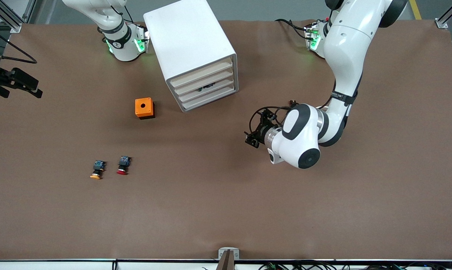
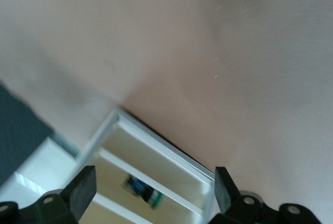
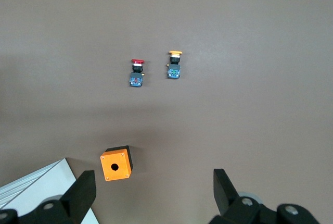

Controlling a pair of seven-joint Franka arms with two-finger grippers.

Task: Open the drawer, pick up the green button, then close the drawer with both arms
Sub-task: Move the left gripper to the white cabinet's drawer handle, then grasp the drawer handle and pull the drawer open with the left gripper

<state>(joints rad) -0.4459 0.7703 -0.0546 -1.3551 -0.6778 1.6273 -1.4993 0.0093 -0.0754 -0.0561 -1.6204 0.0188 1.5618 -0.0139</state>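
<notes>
The white cabinet [image 1: 188, 45] stands between the arm bases, its four cream open-fronted drawers all pushed in. The green-capped button [image 1: 207, 87] lies inside the drawer [image 1: 210, 92] third from the top and shows dark through its open front. In the left wrist view the button [image 2: 143, 191] shows between the cabinet's [image 2: 156, 146] shelves. My left gripper [image 1: 251, 138] [image 2: 153, 172] hovers open in front of the drawers, clear of them. My right gripper [image 3: 153, 174] is open and empty, high over the table by the orange box; it is at the left edge of the front view.
An orange box [image 1: 144, 108] [image 3: 115, 164] with a round hole sits beside the cabinet. An orange-capped button [image 1: 97, 170] [image 3: 175, 65] and a red-capped button [image 1: 123, 165] [image 3: 137, 73] lie nearer the front camera. My black right gripper juts in at the left edge.
</notes>
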